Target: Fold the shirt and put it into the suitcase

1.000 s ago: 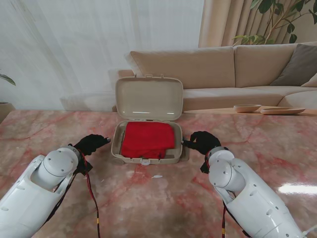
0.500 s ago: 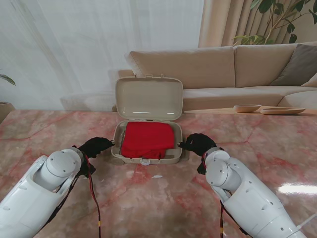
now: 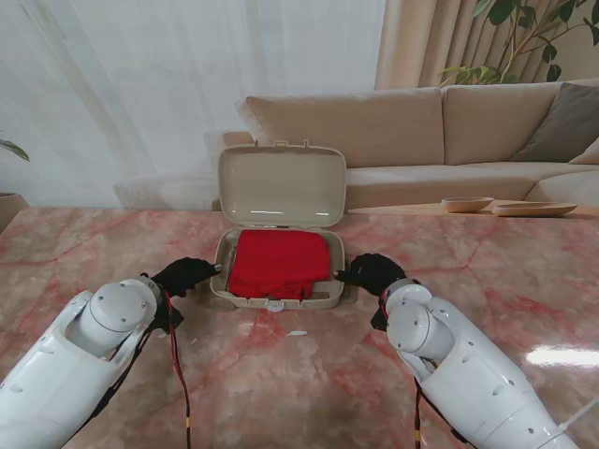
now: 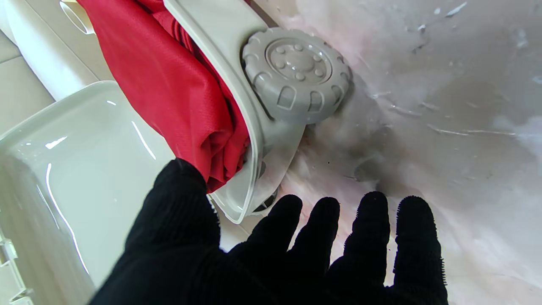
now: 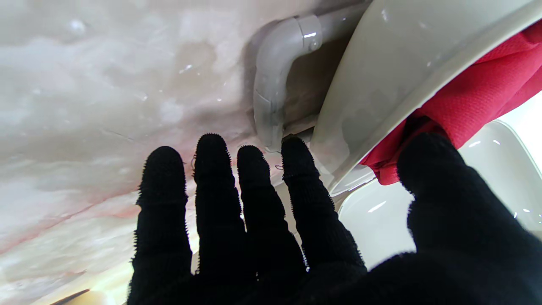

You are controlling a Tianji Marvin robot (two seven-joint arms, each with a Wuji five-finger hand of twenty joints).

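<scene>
the shirt (image 3: pixel 278 263) lies folded inside the open suitcase (image 3: pixel 221 276); the left hand (image 3: pixel 184 276) and right hand (image 3: pixel 371 272), fingers spread and empty, have closed in on its sides, so packing looks done.

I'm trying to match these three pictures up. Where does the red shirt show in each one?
Stand view: the red shirt lies folded inside the open suitcase, mid-table between the left hand and right hand.
Left wrist view: the shirt bulges over the suitcase rim beside a grey wheel.
Right wrist view: the shirt peeks over the rim near the thumb.
Shared landmark: the beige suitcase rim.
</scene>
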